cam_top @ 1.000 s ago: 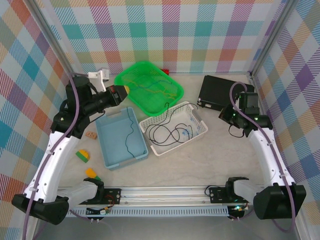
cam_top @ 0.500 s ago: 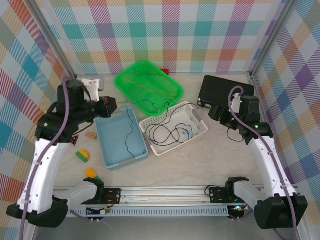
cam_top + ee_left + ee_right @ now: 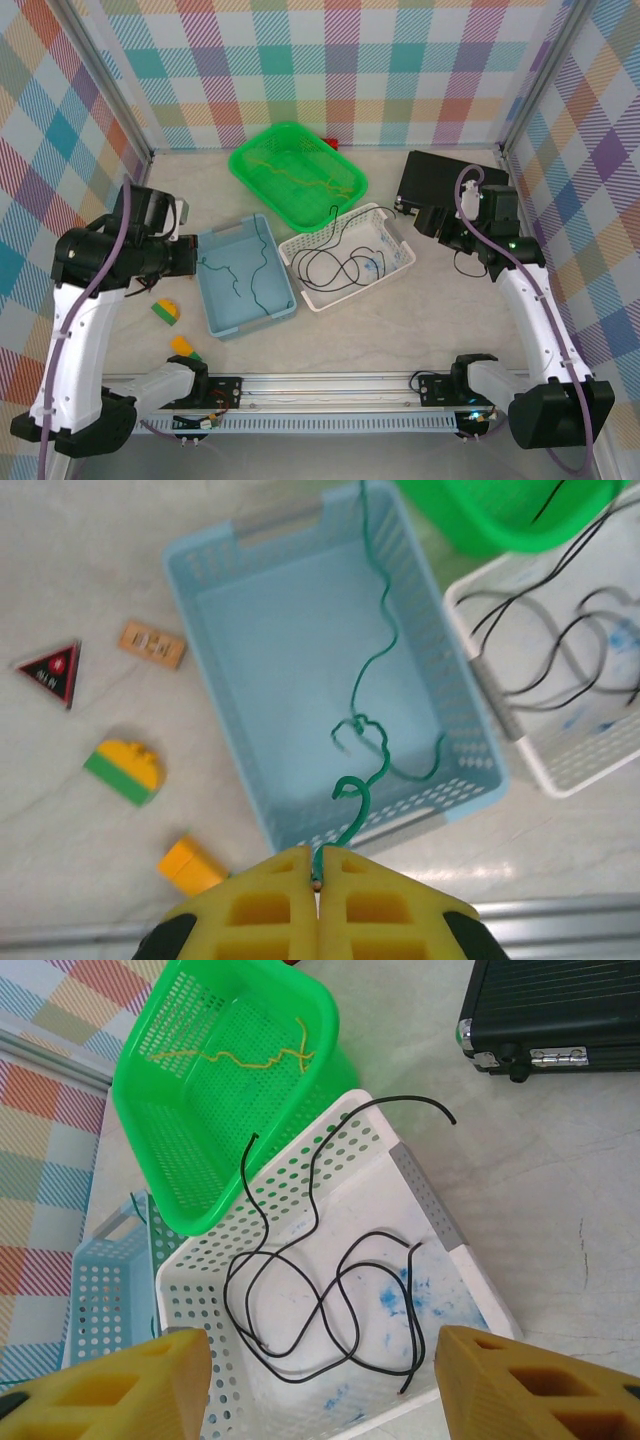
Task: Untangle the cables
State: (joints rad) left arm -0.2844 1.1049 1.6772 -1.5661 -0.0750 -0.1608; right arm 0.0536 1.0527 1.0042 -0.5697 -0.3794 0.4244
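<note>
The left gripper (image 3: 316, 875) stands at the near-left side of the table, its two yellow foam pads pressed together on one end of the dark green cable (image 3: 386, 620). From the pinch point the cable rises in a small hook. It then hangs over the light blue basket and ends there; a second green cable runs along the floor of the basket (image 3: 280, 660) and crosses that basket's far rim. Partway along the green there is what looks like a small tight loop; whether this is a true knot or just the two cables overlapping cannot be told from the wrist view. The blue basket is rectangular plastic with perforated walls and a smooth floor.

On the marbled tabletop left of the blue basket lie four toy pieces: a dark triangle (image 3: 52, 670), a tan brick (image 3: 152, 643), a yellow-and-green block (image 3: 125, 770) and an orange block (image 3: 190, 865).

Just right of the blue basket sits the white basket (image 3: 200, 1290), perforated, with blue smears on its floor. The black cable (image 3: 412, 1099) lies inside it in loose overlapping loops, with two ends rising over the far rim.

Behind both sits the green basket (image 3: 200, 1130), a fine mesh, holding the thin, kinked yellow cable (image 3: 250, 1058).

The right gripper (image 3: 318, 1335) hovers near the white basket's right side with its pads spread wide, gripping nothing. A black hard case (image 3: 560, 1000) with metal latches lies at the far right.
</note>
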